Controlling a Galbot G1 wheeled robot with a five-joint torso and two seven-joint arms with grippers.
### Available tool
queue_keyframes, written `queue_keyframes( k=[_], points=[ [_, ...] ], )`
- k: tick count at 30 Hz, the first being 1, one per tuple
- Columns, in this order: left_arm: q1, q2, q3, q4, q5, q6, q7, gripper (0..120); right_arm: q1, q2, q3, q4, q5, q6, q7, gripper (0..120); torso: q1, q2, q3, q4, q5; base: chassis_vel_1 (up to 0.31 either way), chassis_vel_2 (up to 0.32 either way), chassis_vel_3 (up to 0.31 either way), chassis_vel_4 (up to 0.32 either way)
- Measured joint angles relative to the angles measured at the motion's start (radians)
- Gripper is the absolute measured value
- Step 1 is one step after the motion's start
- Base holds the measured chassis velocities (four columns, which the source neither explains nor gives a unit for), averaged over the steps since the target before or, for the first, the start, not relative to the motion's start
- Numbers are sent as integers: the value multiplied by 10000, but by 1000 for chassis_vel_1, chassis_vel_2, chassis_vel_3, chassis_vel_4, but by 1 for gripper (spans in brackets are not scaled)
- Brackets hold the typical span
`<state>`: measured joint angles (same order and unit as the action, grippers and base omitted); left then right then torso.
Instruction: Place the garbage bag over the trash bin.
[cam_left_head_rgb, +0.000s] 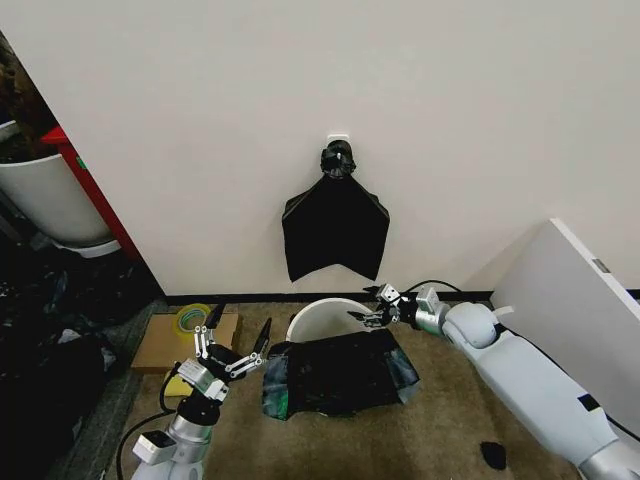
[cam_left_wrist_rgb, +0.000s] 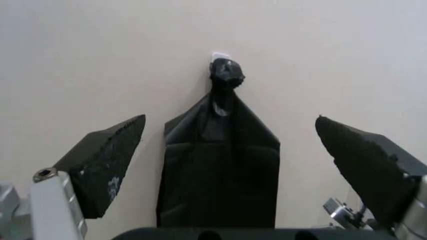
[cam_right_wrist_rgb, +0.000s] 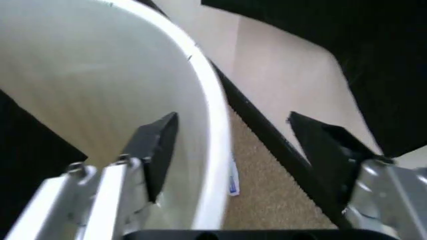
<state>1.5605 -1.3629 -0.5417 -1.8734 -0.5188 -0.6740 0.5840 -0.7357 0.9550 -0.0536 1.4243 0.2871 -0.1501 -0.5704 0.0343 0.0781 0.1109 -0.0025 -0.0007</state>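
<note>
Head view: the trash bin (cam_left_head_rgb: 325, 318), a round cream-white bucket, stands on the brown carpet (cam_left_head_rgb: 440, 430) close to the black baseboard (cam_left_head_rgb: 250, 297) at the foot of the pale wall (cam_left_head_rgb: 400, 100). The garbage bag (cam_left_head_rgb: 335, 375), black, glossy and crinkled, is draped over the near side of the bin, covering its front wall and front rim; the far arc of the rim remains bare.

The right gripper (cam_left_head_rgb: 372, 306) is held at the far right part of the bin's rim, its jaws partly open and closing and holding nothing. In the right wrist view the two dark fingers (cam_right_wrist_rgb: 157, 145) straddle the white rim (cam_right_wrist_rgb: 217, 130), one inside the bin and one outside over the carpet; whether either touches the rim cannot be told.

The left gripper (cam_left_head_rgb: 237, 340) is raised just beside the left edge of the bag, pointing toward the wall, its jaws wide and empty. In the left wrist view its dark fingertips (cam_left_wrist_rgb: 107, 165) frame a flat black bundle (cam_left_wrist_rgb: 220, 165) with a knotted top, which hangs from a white hook (cam_left_head_rgb: 338, 137) on the wall above the bin.

A flat cardboard piece (cam_left_head_rgb: 160, 345) lies on the carpet near the baseboard, left of the bin, with a roll of yellow-green tape (cam_left_head_rgb: 192, 318) resting on it. A white panel (cam_left_head_rgb: 570, 300) leans at the right edge.
</note>
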Motion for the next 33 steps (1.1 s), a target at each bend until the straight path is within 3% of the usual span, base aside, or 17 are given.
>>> queue_keyframes(
  k=[8, 11, 15, 21, 23, 24, 25, 28, 29, 31, 32, 33],
  points=[
    [-146, 28, -111, 135, 7, 2, -231, 100, -125, 47, -308, 234, -104, -500, 878, 34, 0, 0, 0, 0, 0, 0, 0, 0, 0],
    [-186, 20, -63, 196, 27, 2, -381, 100, -215, 29, -471, 559, 95, -1141, 1661, 17, 0, 0, 0, 0, 0, 0, 0, 0, 0],
    [-245, 16, -10, 229, 63, 2, -505, 100, -333, 19, -530, 861, 277, -1711, 2277, 8, 0, 1, -1, -1, -1, 0, 0, 0, 0],
    [-344, 44, 44, 289, 106, 14, -739, 100, -633, -76, -588, 1272, 756, -2277, 3230, 7, -1, 1, -1, 4, 2, 0, 0, 0, 0],
    [-379, 80, 57, 322, 108, 22, -842, 100, -861, -164, -707, 1608, 1377, -2483, 4308, 7, 0, 1, -1, 1, 0, 0, 0, 0, 0],
    [-422, 117, 62, 357, 108, 27, -944, 100, -1212, -262, -953, 2245, 2742, -2668, 6408, 5, -1, 1, -1, 0, 1, 0, 0, 0, 0],
    [-422, 117, 62, 357, 108, 27, -944, 100, -1212, -262, -953, 2245, 2742, -2668, 6408, 5, -1, 1, -1, 0, 1, 0, 0, 0, 0],
    [-465, 223, 55, 382, 79, 29, -1073, 100, -2377, -381, -924, 3765, 5374, -2068, 10322, 2, 0, 0, 0, 2, 3, 0, 0, 0, 0],
    [-465, 223, 55, 382, 79, 29, -1073, 100, -2377, -381, -924, 3765, 5374, -2068, 10322, 2, 0, 0, 0, 2, 3, 0, 0, 0, 0],
    [-491, 279, 68, 424, 75, 23, -1094, 100, -3410, -355, -362, 4929, 6473, -1463, 12205, 2, -1, 1, -1, -5, -4, 0, 0, 0, 0],
    [-491, 279, 68, 424, 75, 23, -1094, 100, -3410, -355, -362, 4929, 6473, -1463, 12205, 2, -1, 1, -1, -5, -4, 0, 0, 0, 0],
    [-492, 302, 133, 465, 76, 11, -1100, 100, -4346, -248, 144, 5751, 6939, -928, 13333, 2, 0, 0, 0, -3, -3, 0, 0, 0, 0]
  ],
)
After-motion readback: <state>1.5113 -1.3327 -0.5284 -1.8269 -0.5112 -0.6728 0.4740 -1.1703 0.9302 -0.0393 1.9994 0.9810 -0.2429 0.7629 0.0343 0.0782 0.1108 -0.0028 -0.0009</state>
